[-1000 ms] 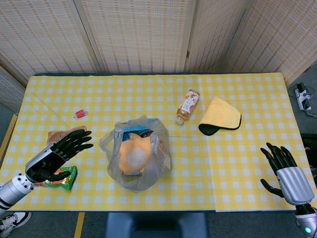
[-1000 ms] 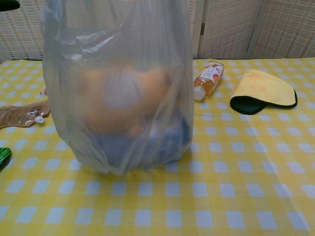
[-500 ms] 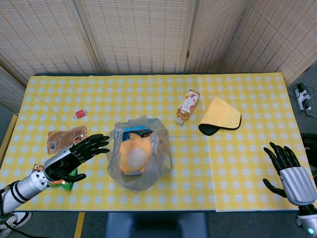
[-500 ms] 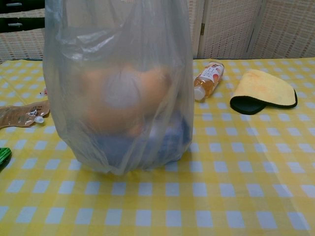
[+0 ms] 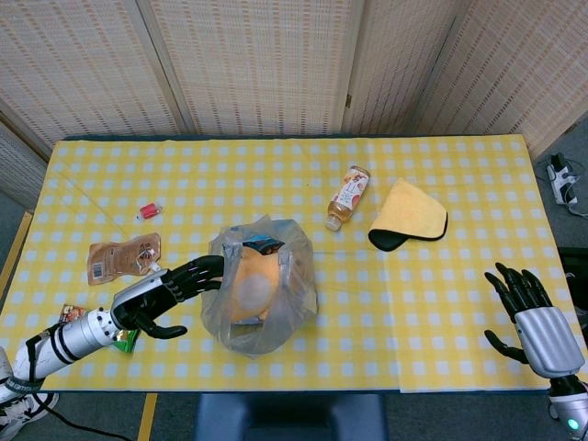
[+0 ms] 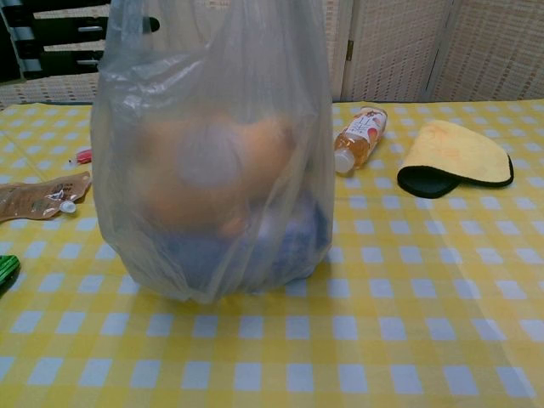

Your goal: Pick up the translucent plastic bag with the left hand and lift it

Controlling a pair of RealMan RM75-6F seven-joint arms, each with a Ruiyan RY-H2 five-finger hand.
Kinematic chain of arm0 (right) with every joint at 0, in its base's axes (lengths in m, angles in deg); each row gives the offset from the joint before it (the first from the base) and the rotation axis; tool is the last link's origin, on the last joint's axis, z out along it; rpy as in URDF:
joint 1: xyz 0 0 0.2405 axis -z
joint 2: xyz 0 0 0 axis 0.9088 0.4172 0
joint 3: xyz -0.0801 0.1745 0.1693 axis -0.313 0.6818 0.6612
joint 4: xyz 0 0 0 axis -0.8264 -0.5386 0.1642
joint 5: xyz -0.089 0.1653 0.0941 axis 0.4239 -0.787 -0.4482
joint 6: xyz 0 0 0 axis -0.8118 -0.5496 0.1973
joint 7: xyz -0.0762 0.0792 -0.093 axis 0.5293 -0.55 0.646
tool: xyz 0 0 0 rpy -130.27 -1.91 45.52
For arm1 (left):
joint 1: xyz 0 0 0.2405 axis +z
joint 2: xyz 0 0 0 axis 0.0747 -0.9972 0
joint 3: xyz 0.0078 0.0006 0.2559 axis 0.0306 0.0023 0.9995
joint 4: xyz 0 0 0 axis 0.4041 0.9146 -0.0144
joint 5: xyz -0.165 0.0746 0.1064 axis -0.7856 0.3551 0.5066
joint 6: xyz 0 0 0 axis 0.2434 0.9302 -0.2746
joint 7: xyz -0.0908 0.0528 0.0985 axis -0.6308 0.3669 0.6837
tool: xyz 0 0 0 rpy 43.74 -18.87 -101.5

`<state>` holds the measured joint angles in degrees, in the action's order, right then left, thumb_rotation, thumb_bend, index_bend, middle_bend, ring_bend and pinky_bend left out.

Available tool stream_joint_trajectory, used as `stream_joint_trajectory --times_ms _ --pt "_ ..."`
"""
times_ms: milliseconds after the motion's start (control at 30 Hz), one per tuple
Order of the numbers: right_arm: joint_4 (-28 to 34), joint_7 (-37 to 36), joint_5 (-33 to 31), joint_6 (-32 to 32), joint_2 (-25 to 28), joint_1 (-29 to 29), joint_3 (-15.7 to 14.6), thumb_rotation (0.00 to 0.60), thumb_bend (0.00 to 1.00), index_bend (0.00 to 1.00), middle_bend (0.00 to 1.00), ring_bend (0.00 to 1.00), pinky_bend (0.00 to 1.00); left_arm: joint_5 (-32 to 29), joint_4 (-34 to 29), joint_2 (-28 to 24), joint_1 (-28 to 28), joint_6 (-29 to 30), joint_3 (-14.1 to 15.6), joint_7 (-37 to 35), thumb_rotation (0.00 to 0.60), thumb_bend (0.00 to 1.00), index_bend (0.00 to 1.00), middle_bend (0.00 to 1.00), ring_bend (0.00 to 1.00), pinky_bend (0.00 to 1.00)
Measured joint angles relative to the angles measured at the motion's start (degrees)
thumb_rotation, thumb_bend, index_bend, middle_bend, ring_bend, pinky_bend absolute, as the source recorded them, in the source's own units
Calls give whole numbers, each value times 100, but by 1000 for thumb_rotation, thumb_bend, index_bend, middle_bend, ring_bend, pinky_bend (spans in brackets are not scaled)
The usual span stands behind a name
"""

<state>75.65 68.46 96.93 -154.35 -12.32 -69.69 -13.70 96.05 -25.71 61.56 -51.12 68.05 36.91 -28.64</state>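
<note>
The translucent plastic bag stands upright on the yellow checked table near the front edge, with orange and blue items inside. It fills the middle of the chest view. My left hand reaches in from the left with fingers spread, its fingertips touching the bag's left side near the rim; it holds nothing. In the chest view the dark fingers show at the top left behind the bag. My right hand hovers open at the table's front right corner, far from the bag.
A drink bottle lies beyond the bag, with a yellow cloth to its right. A brown pouch and a small red item lie left of the bag. A green packet sits under my left forearm.
My left hand has moved right across the table, from beside the brown pouch to the bag's left side. The bag's left wall has shifted slightly inward. The right hand has stayed put.
</note>
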Motion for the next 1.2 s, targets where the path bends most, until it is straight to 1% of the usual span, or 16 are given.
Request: stream_joint_trajectory --times_ms 167,367,533,733,967,1100,1200 --pt "0 5 -45 104 -3 -38 -3 600 292 0 0 0 0 -40 197 168 -114 66 15 -194 600 324 77 82 20 127" --pt "6 -17 -67 74 5 -24 5 600 293 0 0 0 0 -54 380 345 -341 127 23 -379 600 319 79 83 20 125" --pt "1 -57 -62 70 24 -20 -2 600 293 0 0 0 0 -101 419 418 -511 63 34 -413 600 318 80 83 20 125" --pt "-17 -125 -74 44 48 -7 2 600 293 0 0 0 0 -116 489 515 -647 57 61 -404 600 318 80 86 26 149" --pt "-22 -138 -55 46 53 -9 -10 600 293 0 0 0 0 -375 559 623 -786 -11 -13 -551 600 305 80 86 25 150" --pt "-31 -154 -84 26 58 10 -1 600 293 0 0 0 0 -453 610 657 -806 69 -39 -684 600 298 82 87 26 151" --pt "-27 -160 -77 26 64 13 -8 600 293 0 0 0 0 -538 607 695 -780 115 -71 -611 600 295 88 90 30 154"
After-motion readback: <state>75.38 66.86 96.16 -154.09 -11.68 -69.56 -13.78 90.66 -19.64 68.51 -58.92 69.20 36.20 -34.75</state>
